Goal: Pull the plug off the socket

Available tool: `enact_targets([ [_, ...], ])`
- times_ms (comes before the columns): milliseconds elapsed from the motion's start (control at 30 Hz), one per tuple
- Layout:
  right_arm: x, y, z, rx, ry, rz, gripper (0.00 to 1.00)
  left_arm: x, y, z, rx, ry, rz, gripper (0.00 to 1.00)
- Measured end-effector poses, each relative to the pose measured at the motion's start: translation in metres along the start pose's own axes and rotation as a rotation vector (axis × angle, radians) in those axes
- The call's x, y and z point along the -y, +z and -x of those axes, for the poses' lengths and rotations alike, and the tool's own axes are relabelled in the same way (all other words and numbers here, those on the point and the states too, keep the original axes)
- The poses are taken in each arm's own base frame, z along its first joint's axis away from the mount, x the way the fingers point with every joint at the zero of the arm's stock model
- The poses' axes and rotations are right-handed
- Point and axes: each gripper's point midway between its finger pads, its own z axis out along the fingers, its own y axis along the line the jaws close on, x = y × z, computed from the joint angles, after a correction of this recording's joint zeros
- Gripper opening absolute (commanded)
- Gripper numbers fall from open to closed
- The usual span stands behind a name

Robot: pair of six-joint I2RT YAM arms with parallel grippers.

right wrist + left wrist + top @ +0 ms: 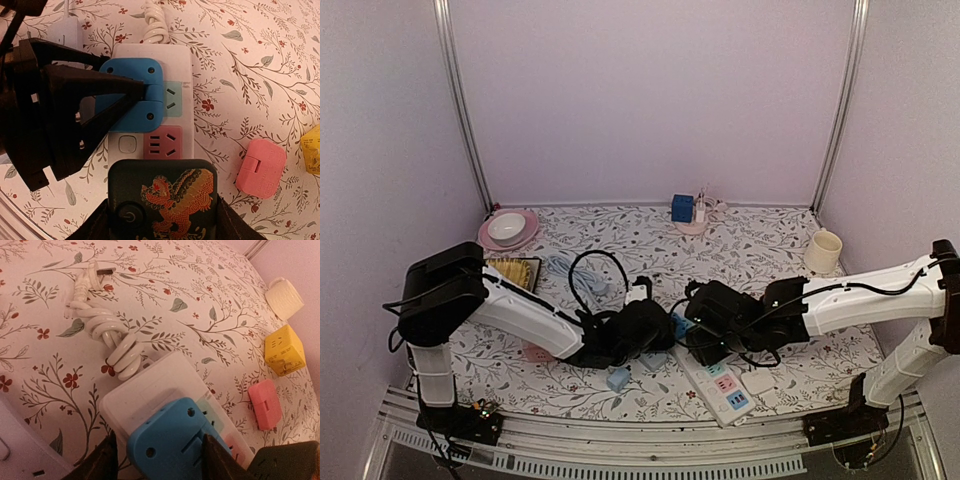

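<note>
We see the left pincer part open around the blue plug, which sits at the far end of the white power strip, near the middle of the surface. The right pincer is closed around a black dragon-printed block, nearer along the same strip.

Power symbol on round button of black device, no words legible
</note>
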Motion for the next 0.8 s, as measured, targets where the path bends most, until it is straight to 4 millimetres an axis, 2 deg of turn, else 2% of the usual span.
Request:
enact_targets([
  [167,0.004,-0.003,0.01,0.02,0.039,0.017,0.2,0.001,-0.001,0.0,0.011,-0.003,-0.018,0.58],
  [333,0.02,-0.023,0.043,0.121,0.135,0.056,0.2,0.001,-0.001,0.0,0.016,0.005,-0.028,0.58],
  [433,0.032,-0.027,0.056,0.161,0.188,0.075,0.2,0.001,-0.001,0.0,0.023,0.002,-0.037,0.58],
  [667,0.089,0.002,0.06,0.152,0.313,0.072,0.2,-0.001,-0.008,-0.001,0.04,-0.023,-0.086,0.57],
  [800,0.116,0.019,0.074,0.17,0.385,0.092,0.2,-0.002,-0.014,-0.002,0.044,-0.034,-0.116,0.57],
])
